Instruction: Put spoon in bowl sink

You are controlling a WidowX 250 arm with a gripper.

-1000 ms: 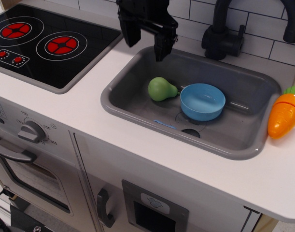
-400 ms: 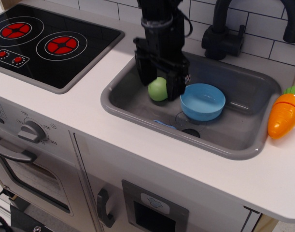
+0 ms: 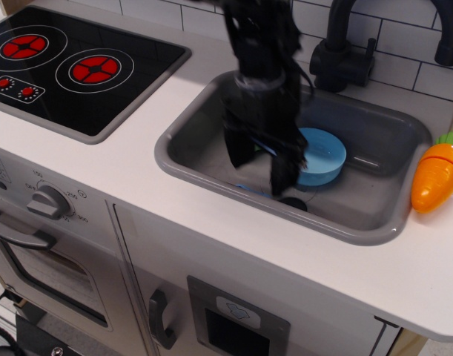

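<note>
Claw (image 3: 262,172), fingers spread and empty, has dropped lower into sink (image 3: 374,222), hiding pear.

Grey sink (image 3: 374,222), light-blue bowl (image 3: 324,154), black gripper (image 3: 262,172), orange carrot (image 3: 436,175)

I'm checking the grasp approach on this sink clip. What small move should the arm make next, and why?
Probably a short further descent, then closing. The gripper hangs open inside the sink, fingers straddling the near floor where a sliver of the blue spoon shows, left of the bowl. Contact cannot be seen yet.
</note>
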